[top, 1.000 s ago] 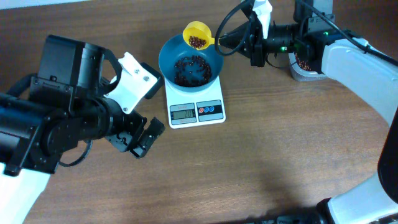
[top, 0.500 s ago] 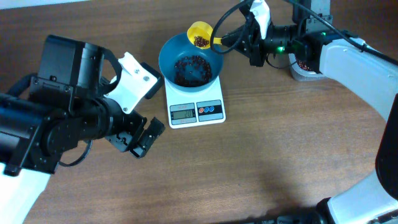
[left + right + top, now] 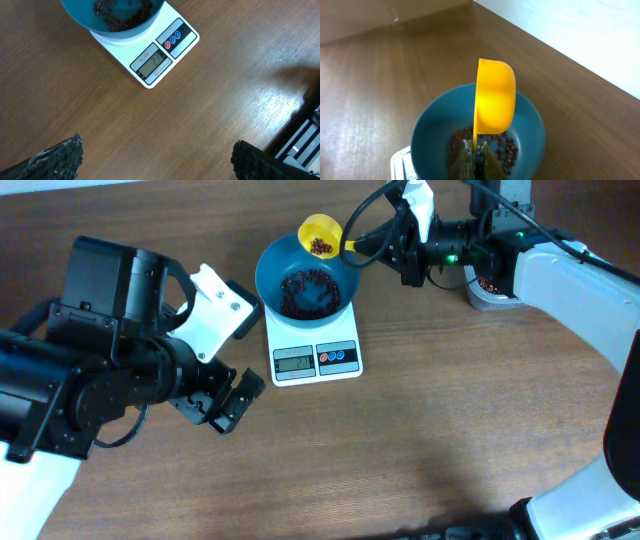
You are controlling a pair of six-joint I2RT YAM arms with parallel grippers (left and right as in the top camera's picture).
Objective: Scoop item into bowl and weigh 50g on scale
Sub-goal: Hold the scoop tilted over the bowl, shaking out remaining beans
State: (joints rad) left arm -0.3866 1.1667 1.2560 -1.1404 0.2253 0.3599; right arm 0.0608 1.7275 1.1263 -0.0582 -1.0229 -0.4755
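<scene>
The teal bowl (image 3: 268, 272) stands on the white scale (image 3: 316, 360) and holds a layer of dark red-brown beans (image 3: 306, 286). My right gripper (image 3: 390, 250) is shut on the handle of a yellow scoop (image 3: 320, 230), which is tipped on its side over the bowl's far rim with some beans still in it. In the right wrist view the scoop (image 3: 495, 100) hangs over the bowl (image 3: 427, 135) and its beans (image 3: 509, 150), with the gripper (image 3: 477, 157) clamped on the thin handle. My left gripper (image 3: 228, 402) is open and empty, high over bare table to the scale's front left.
A clear tub (image 3: 490, 288) with more beans sits at the back right, mostly hidden behind the right arm. In the left wrist view the scale (image 3: 162, 52) and part of the bowl (image 3: 80, 12) lie ahead of the open gripper (image 3: 155, 165). Wooden tabletop lies all around.
The scoop has shifted slightly toward the bowl's far rim and tipped further. A few more beans lie in the bowl. The left arm has not moved.
</scene>
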